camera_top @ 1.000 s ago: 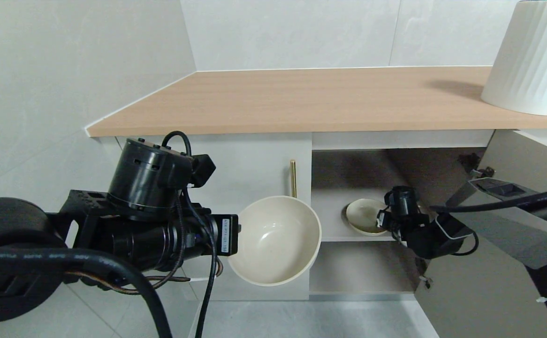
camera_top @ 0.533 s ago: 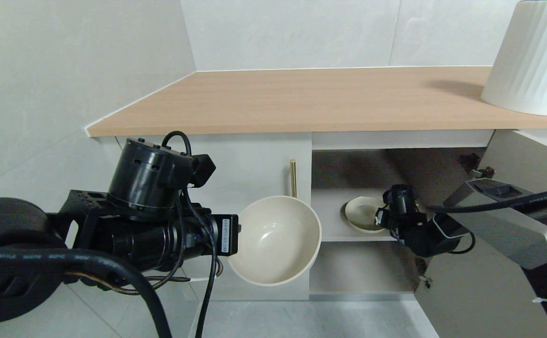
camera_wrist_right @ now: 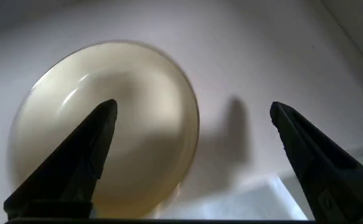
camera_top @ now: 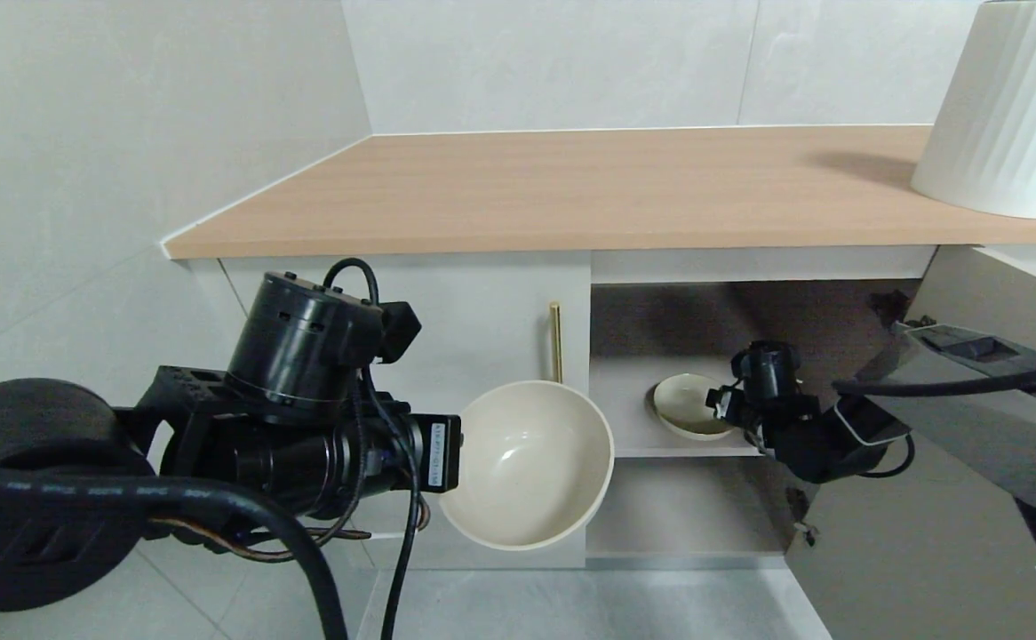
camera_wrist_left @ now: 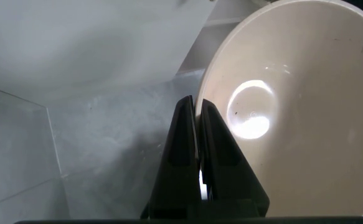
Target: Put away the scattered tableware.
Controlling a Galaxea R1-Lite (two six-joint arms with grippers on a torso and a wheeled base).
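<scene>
Grips the large cream bowl (camera_top: 525, 464) by its rim in the clenched left gripper (camera_wrist_left: 197, 109), before the closed cabinet door (camera_top: 482, 320), with the right gripper (camera_wrist_right: 192, 107) spread open at the small bowl (camera_top: 685, 406) on the open cabinet's shelf (camera_top: 629, 431), far right.

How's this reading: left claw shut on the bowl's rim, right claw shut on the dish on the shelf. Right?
Not quite. The right claw is open, not shut: the right wrist view shows its fingers spread wide by the dish on the shelf. The left claw is shut on the bowl rim, as you said.
</scene>
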